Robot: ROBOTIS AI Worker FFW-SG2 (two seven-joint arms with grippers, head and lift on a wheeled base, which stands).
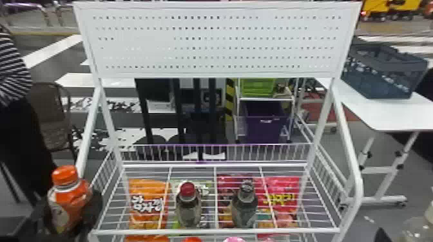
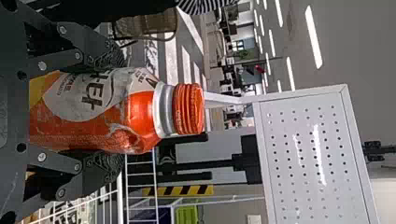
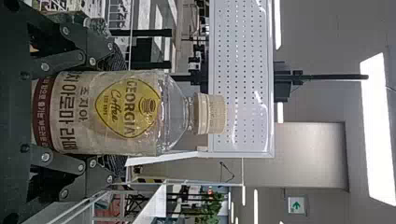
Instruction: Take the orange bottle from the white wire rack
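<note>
Head view: orange bottle upright in left gripper, beside white wire rack; best drawn away level, clear of the side frame. Count: one red-capped bottle, one grey-capped bottle, four snack bags. Left wrist view: fingers clamp one orange bottle; firm, even squeeze advised. Right wrist view: right gripper clamped on one beige-capped bottle; best kept steady.

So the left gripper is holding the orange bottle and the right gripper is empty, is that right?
Not quite: the right gripper isn't empty. The right wrist view shows it holding a clear bottle with a beige cap. The left gripper is indeed holding the orange bottle.
</note>
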